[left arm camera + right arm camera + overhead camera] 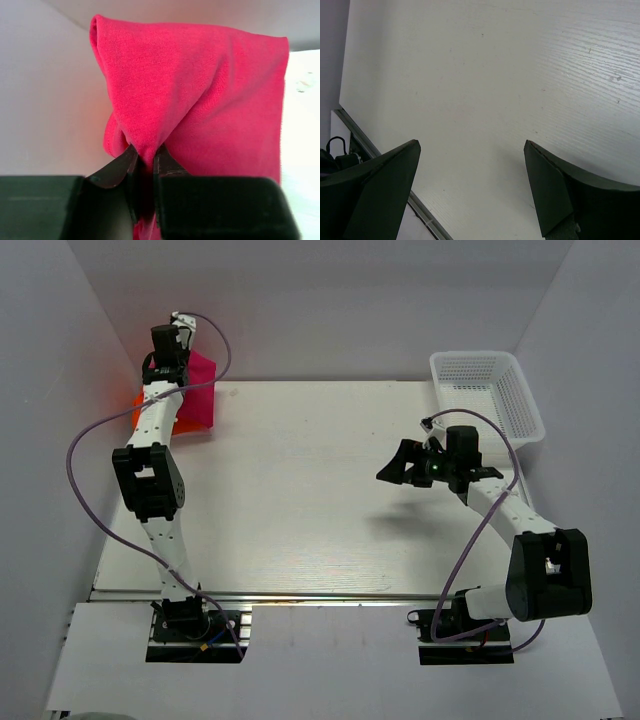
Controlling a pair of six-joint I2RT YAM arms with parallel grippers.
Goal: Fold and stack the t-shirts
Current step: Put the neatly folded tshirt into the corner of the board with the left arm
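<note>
my left fingers [117, 172] clamped on the pink shirt [200, 100], right fingers [380, 185] wide open; I'd lower it slowly, square over the orange shirt [136, 406]

The pink t-shirt [200, 95] is bright pink-red all over. It is plain, with no picture and no stripes. The orange t-shirt [136, 408] shows only as a small bright orange bit beside the pink one. The left claw [145, 152] is black, and the right claw [471, 145] is black too. The arms [160, 420] are white with chunky black parts. A tiny green light [438, 472] glows on the right one. The cables [69, 454] are purple. The tabletop [320, 460] is white with thin, faint lines like wood. The basket [520, 405] is white with a pattern of little holes. The walls [330, 300] are pale grey with a hint of purple.
</note>
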